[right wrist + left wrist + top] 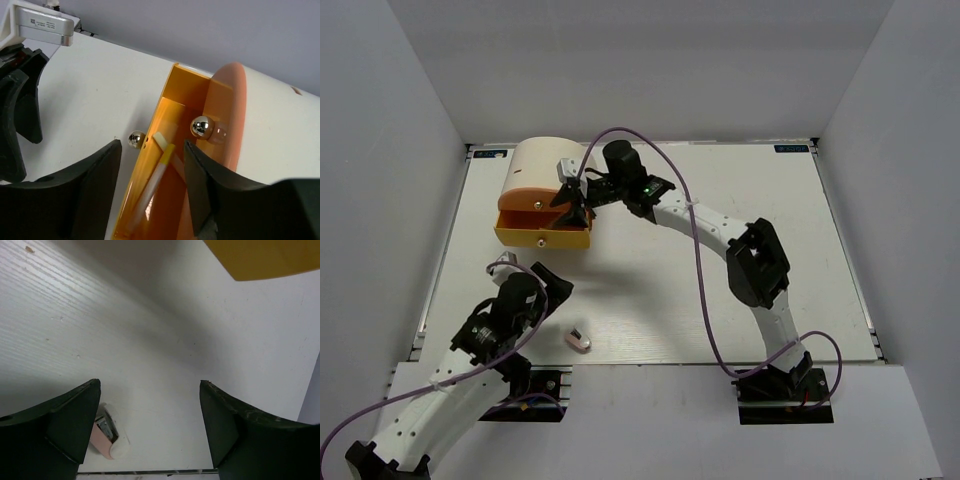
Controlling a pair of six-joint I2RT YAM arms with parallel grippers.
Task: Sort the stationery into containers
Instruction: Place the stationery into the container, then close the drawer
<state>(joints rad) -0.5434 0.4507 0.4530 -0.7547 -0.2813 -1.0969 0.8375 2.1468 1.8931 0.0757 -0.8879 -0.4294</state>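
**A:** Where's the stationery now?

**B:** One small pink-and-white sharpener (579,340) lies on the white surface (740,180) at the near left, just beside one finger of the left end effector (149,390). That one is spread wide and empty. A thin white-and-yellow pen (159,172) lies inside the yellow-orange pull-out drawer (542,238) of the cream cylindrical box (545,160) at the far left.

**A:** And the right end effector (152,145)?

**B:** It hangs over the drawer with its fingers parted, gripping nothing. The pen is below them.

**A:** Counts?

**B:** One sharpener, one box, one drawer and two shiny ball knobs. There's one pen for certain. A pale sliver crosses it, but I can't tell whether that's a second.

**A:** How will the sharpener handle?

**B:** Light and hard, I'd judge, and smooth enough that it may slip. It sits low, so pinch across its narrow width at the middle, fingertips nearly touching the surface.
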